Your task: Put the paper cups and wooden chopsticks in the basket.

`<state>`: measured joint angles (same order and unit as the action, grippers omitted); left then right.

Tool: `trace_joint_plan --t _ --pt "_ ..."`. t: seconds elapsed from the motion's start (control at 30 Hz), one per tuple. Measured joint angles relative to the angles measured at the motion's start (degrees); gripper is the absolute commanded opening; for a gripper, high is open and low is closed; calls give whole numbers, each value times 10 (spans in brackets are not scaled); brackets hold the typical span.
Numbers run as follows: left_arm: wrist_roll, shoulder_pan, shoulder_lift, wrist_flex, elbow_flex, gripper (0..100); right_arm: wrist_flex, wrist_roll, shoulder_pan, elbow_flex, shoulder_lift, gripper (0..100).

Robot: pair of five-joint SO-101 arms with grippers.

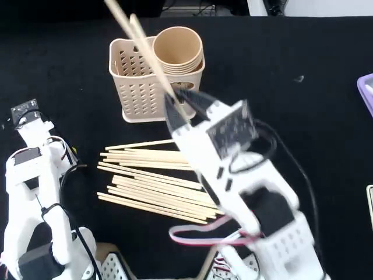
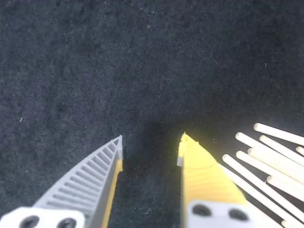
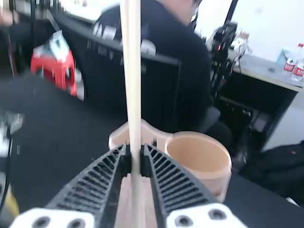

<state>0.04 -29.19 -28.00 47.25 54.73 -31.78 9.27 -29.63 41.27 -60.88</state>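
**Surface.** Counter, covered in black cloth. A purple object sits at its 3 o'clock edge.

**Room.** Beyond the counter are a red stool and a desk.

**Right jaws.** My right arm rises from 5 o'clock. Its jaws are clenched on a held chopstick, which stands steeply above the basket. I cannot tell whether it is one stick or two.

**Left jaws.** My left arm is at 8 o'clock. Its jaws are parted and hold nothing, pointing down at bare cloth, with stick ends just beside one jaw.

**Count.**
- Basket: one, at 12 o'clock.
- Paper cups: one nested stack in the basket. The number of cups is unclear.
- Loose chopsticks: over a dozen in a flat pile at the centre, too overlapped to count exactly.
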Motion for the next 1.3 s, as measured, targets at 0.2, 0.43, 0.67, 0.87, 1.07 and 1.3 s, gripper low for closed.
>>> trace_joint_plan --t 0.2,0.43,0.67,0.87,1.07,1.3 --pt "0 0 0 0 0 188 258 -21 -5 -4 150 11" --pt "0 0 0 0 0 188 367 -22 -37 -110 338 11" --pt "0 0 0 0 0 188 370 -25 -40 -252 502 11" --pt "0 0 0 0 0 188 370 -25 -40 -255 573 11" --pt "0 0 0 0 0 188 370 -25 -39 -255 610 11" --pt "0 12 0 0 0 188 367 -25 -33 -255 619 122"
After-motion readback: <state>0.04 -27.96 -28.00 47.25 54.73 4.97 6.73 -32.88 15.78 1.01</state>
